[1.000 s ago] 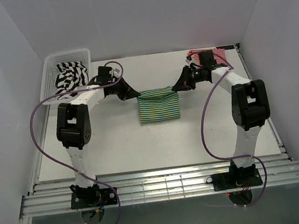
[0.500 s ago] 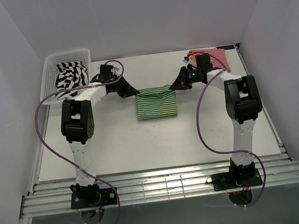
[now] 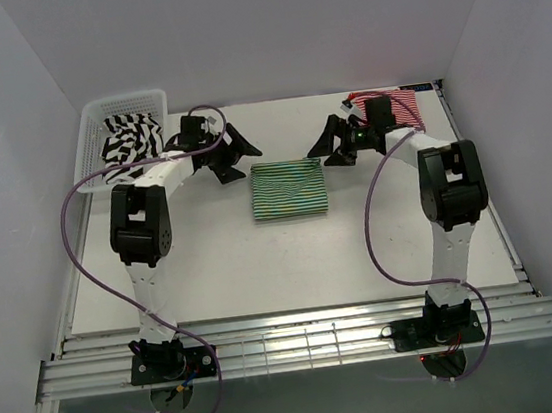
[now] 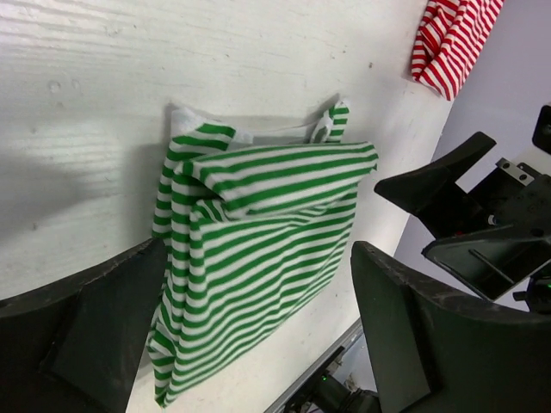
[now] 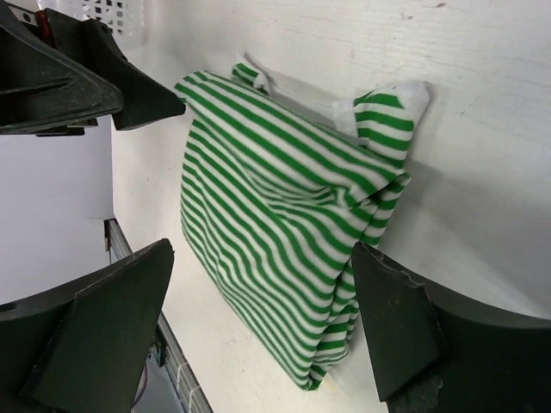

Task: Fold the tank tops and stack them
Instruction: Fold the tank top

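The green-and-white tank top [image 3: 289, 189] is soft, matt cloth on a matt white table [image 3: 213, 265] with faint wood grain; the far-left basket [image 3: 122, 98] is white plastic mesh.

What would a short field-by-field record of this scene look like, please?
green-and-white top: folded, lying flat mid-table, not held
red-and-white top: lying at the far right corner of the table, behind the right arm
black-and-white top: bunched up in the white basket, far left
left gripper: open, holding nothing, off the green-and-white top's far left corner
right gripper: open, holding nothing, off its far right corner
stack: none yet; the three tops lie apart
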Available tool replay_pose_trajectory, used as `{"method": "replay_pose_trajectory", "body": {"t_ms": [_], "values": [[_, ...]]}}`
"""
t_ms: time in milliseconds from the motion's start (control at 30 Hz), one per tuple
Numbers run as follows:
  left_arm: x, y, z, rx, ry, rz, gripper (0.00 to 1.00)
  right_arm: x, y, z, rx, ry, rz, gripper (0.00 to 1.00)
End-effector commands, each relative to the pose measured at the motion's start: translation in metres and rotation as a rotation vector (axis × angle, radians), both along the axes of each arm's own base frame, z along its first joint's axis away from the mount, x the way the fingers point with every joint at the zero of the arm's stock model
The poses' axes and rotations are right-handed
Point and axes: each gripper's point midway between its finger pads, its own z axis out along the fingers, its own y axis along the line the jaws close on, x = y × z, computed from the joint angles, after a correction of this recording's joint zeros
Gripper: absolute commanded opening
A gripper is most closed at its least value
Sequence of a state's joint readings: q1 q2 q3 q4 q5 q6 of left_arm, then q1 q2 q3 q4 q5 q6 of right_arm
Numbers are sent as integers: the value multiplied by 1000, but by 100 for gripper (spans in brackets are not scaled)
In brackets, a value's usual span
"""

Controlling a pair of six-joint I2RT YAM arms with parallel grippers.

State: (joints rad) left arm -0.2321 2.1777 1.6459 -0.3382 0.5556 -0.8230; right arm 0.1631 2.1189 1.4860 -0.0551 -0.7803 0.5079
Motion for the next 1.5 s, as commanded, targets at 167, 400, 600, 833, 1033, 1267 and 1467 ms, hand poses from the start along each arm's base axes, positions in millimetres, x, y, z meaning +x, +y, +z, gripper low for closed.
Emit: {"method": "replay_pose_trajectory", "body": {"t_ms": [167, 400, 600, 833, 1033, 1267, 1467], "values": [[-24, -31, 83, -21, -224, -93, 98, -36, 10, 48, -24, -160, 61, 90], [-14, -45, 51, -24, -176, -126, 98, -26, 31, 35, -11, -139, 86, 90], [15, -50, 15, -6, -183, -86, 98, 4, 47, 25, 10, -183, 82, 90], [35, -45, -17, 56, -153, -33, 98, 33, 48, -14, -26, -144, 25, 90], [27, -28, -56, 128, -49, 8, 98, 41, 36, -52, -76, -84, -32, 90], [28, -11, -45, 174, -54, 39, 98, 37, 29, -50, -99, -79, -30, 90], [34, -33, 24, 147, -238, -32, 98, 31, 30, 34, -66, -254, 28, 90]]}}
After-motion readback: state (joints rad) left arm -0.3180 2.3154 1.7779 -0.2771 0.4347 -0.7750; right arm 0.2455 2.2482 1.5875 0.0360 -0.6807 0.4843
